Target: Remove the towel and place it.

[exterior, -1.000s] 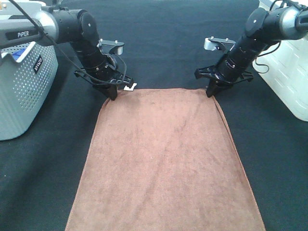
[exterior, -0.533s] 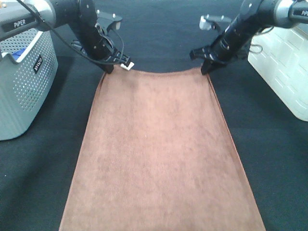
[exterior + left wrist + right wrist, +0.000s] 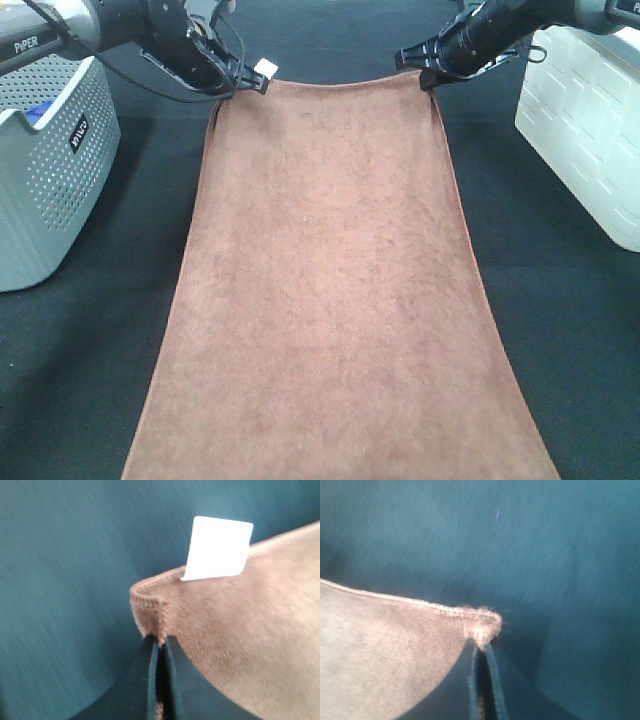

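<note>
Towel [image 3: 330, 290]: it hangs stretched from two far corners, near end probably resting on the table [image 3: 560, 320].
Left gripper [image 3: 238, 82]: fingers clamped on your tagged corner.
Right gripper [image 3: 428, 78]: fingers pinching the other corner.
Advice: lift both level, evenly spaced.

Left pincer [image 3: 160, 647] clamps towel [image 3: 240, 630] corner beside white tag [image 3: 217, 547].

Towel [image 3: 330, 280] reddish-brown, white tag [image 3: 266, 68]; basket [image 3: 45, 170] grey, perforated dots; tabletop [image 3: 560, 300] black; crate [image 3: 585, 110] white.
</note>
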{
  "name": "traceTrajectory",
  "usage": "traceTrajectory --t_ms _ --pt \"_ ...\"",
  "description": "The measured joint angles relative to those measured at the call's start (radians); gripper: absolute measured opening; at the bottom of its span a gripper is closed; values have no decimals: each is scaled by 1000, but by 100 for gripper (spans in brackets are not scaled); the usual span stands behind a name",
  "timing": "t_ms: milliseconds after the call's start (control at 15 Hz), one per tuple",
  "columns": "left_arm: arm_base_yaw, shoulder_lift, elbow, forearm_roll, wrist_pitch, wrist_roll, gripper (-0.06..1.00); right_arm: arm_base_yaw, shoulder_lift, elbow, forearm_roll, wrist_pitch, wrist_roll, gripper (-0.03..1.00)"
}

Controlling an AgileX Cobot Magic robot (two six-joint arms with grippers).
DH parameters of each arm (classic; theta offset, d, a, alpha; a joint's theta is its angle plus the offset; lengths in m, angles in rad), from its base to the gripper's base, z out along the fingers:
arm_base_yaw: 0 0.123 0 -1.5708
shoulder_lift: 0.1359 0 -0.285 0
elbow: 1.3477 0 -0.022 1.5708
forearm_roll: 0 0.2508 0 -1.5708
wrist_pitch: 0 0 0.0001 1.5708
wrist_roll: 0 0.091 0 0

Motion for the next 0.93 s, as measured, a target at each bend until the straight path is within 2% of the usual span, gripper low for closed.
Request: traceTrajectory --t_ms 200,467,933 --pt "0 0 0 0 -77 0 0 0 0 0 0 -66 -4 1" --pt "0 3 0 0 -124 0 0 0 0 0 3 -117 -14 1" --pt "0 50 0 0 -201 0 0 0 67 -1 15 -155 -17 1"
